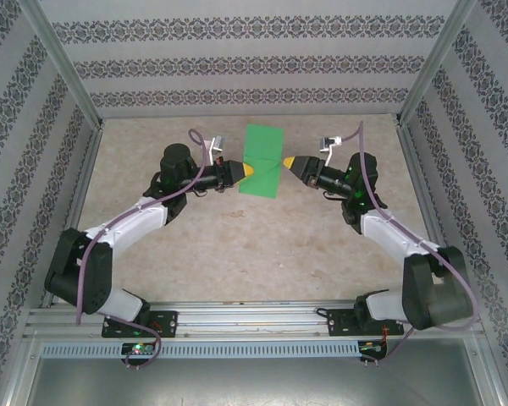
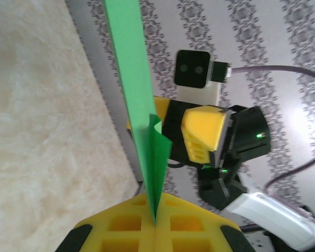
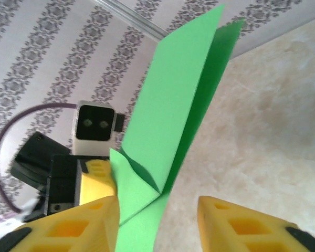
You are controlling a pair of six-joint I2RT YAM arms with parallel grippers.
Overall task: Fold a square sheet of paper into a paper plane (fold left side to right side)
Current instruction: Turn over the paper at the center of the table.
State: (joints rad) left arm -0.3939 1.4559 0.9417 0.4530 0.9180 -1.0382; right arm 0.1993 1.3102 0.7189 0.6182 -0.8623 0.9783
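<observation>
Green and thin, the square sheet of paper (image 1: 262, 148) hangs roughly flat over the far middle of the bench (image 1: 237, 245), doubled into two layers. The left gripper (image 1: 246, 171) meets it from the bench's left half. The left wrist view shows its yellow fingers (image 2: 121, 231) pressed together on the sheet's edge. The right gripper (image 1: 289, 163) reaches in from the bench's right half. Its fingers (image 3: 89, 226) are spread apart, with the sheet passing between them close to one finger and unclamped.

The risks I judge likely:
- With only one pinch holding it, the limp sheet could sag, twist or slide out.
- The two layers gape at their far end, so a squeeze there could set a crooked crease.
- A small turned-over corner near the fingers could get pressed in as a stray fold.

Count: one sheet, two layers, one bent corner, two grippers, two fingers on each, one bench.
</observation>
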